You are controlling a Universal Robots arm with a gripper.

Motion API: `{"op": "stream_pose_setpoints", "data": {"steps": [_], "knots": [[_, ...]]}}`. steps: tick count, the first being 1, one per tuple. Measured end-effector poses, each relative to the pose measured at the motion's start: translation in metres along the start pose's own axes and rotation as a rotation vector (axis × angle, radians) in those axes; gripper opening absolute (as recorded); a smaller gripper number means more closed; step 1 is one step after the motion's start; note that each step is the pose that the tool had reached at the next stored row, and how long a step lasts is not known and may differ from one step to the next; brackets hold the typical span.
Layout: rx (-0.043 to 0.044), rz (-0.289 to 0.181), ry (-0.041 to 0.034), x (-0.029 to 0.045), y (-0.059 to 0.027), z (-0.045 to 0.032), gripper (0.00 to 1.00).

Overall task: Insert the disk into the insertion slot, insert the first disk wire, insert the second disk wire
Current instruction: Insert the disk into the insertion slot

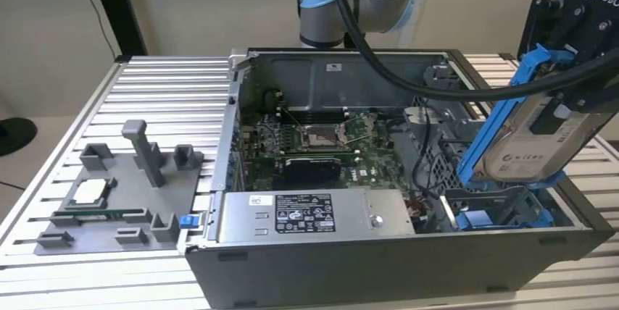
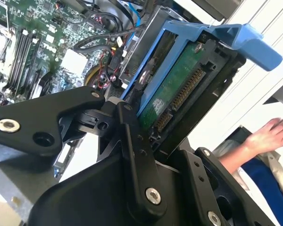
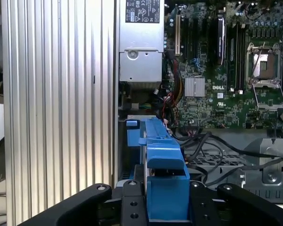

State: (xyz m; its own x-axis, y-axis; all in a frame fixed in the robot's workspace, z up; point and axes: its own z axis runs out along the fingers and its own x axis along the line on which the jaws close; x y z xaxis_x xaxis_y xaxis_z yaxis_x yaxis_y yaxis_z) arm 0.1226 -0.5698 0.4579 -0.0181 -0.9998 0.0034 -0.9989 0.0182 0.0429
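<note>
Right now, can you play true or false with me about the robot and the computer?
1. The gripper is holding the disk. True.
2. The disk is all the way inside the insertion slot. False: it is tilted and sticks up out of the case, over the slot.
3. The computer case is closed up. False: it is open and the motherboard shows.
4. The frame around the disk is blue. True.

White label (image 1: 534, 156) on disk (image 1: 511, 135), printed label (image 1: 303, 212) on power-supply box (image 1: 387, 214), small print illegible
</note>
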Motion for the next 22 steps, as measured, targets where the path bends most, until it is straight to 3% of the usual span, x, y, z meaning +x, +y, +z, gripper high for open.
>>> {"op": "stream_pose_setpoints", "data": {"steps": [13,22], "knots": [[0.0000,0.000,0.0000,0.0000,-0.0004,0.0092,0.00],[0.0000,0.000,-0.0001,0.0000,-0.0005,0.0105,0.00]]}}
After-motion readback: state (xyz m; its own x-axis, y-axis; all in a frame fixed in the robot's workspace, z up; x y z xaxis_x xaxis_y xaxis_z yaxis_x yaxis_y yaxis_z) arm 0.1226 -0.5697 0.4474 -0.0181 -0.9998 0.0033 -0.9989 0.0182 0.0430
